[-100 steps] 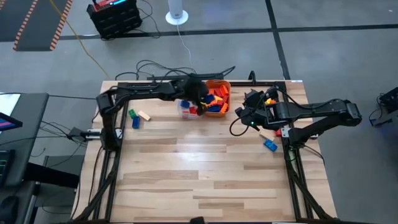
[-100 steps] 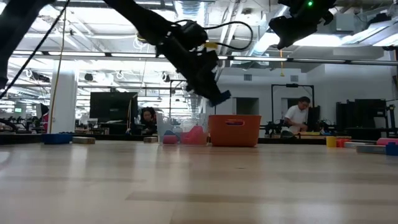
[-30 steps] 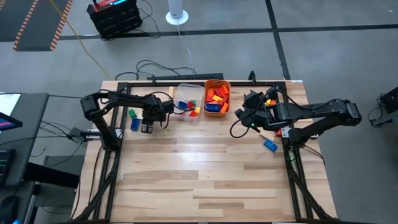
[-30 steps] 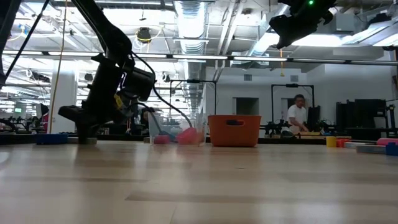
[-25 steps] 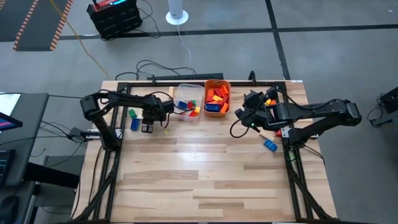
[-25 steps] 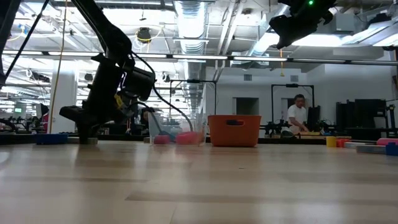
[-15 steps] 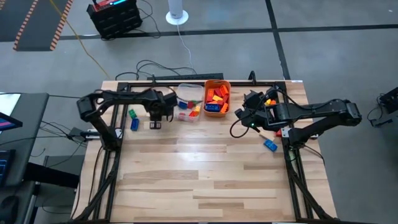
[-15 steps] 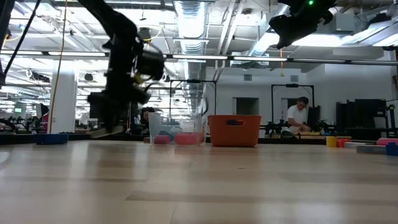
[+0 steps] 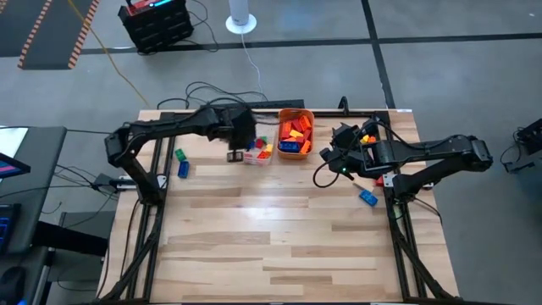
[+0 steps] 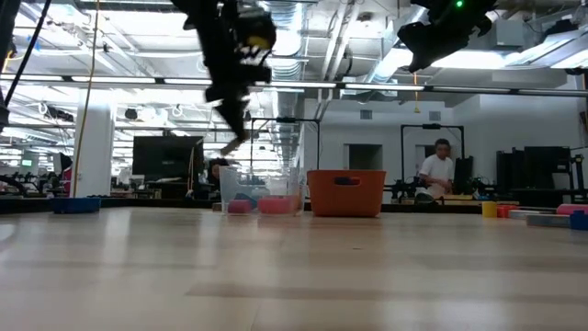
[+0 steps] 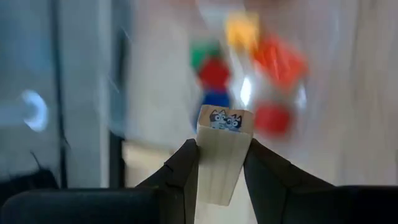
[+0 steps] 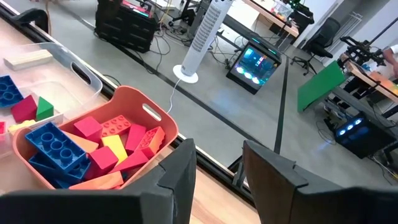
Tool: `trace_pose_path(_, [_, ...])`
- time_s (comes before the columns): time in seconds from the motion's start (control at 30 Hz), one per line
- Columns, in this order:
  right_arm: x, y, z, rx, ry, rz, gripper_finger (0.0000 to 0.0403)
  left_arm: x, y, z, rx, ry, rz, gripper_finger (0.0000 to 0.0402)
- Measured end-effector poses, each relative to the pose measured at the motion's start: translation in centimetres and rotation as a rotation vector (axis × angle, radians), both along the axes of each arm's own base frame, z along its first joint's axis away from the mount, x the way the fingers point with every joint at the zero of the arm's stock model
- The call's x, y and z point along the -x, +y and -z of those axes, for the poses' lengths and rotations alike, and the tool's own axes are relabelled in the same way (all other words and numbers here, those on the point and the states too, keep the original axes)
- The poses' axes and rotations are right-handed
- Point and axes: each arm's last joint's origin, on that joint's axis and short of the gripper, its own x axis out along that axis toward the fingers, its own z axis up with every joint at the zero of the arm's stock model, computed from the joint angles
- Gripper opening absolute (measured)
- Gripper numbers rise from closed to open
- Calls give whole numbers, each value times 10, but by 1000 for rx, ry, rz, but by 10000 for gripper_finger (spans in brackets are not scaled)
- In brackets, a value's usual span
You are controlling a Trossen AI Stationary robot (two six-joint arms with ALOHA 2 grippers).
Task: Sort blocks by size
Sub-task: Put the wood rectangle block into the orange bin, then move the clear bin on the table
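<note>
One plain wood block [image 11: 224, 152] sits clamped in the left end effector [image 11: 222, 163]; centre it above the clear tub [image 9: 258, 151] before releasing.

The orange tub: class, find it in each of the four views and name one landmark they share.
High view: orange tub at the table's far edge, centre.
Low view: centre, on the table.
Left wrist view: not identifiable.
Right wrist view: lower left, full of blocks.
Shared landmark: the clear tub beside it.
</note>
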Motion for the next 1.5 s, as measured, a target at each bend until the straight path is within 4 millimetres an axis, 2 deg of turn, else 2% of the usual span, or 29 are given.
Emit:
trace_pose_path(0.2, [0, 0, 0, 0, -1, 0, 163, -27, 6, -19, -64, -327, 67, 99])
trace_pose_path(0.4, [0, 0, 0, 0, 0, 0, 163, -60, 19, -17, -15, -644, 156, 100])
trace_pose_path(0.5, [0, 0, 0, 0, 0, 0, 163, -75, 25, -3, 32, -712, 196, 100])
trace_pose_path(0.6, [0, 0, 0, 0, 2, 0, 163, -90, 30, 21, 71, -740, 164, 107])
trace_pose_path(0.7, [0, 0, 0, 0, 5, 0, 163, -99, 33, 38, 125, -763, 131, 129])
trace_pose_path(0.77, [1, 0, 0, 0, 7, 0, 163, -101, 36, 39, 134, -764, 130, 153])
trace_pose_path(0.83, [1, 0, 0, 0, 8, -1, 163, -100, 38, 38, 136, -752, 125, 179])
trace_pose_path(0.97, [1, 1, 1, -2, 9, -3, 163, -91, 37, 19, 140, -669, 133, 215])
trace_pose_path(1.07, [1, 2, 1, -2, 13, -5, 163, -76, 28, -7, 148, -557, 170, 222])
trace_pose_path(1.13, [1, 2, 1, -2, 13, -5, 163, -66, 18, -15, 181, -481, 192, 223])
trace_pose_path(1.33, [1, 1, 1, -2, 10, -4, 163, -37, -15, 2, 344, -89, 151, 222])
trace_pose_path(1.5, [0, 3, 0, -2, 1, -13, 163, -21, -27, 21, 265, 94, 59, 221])
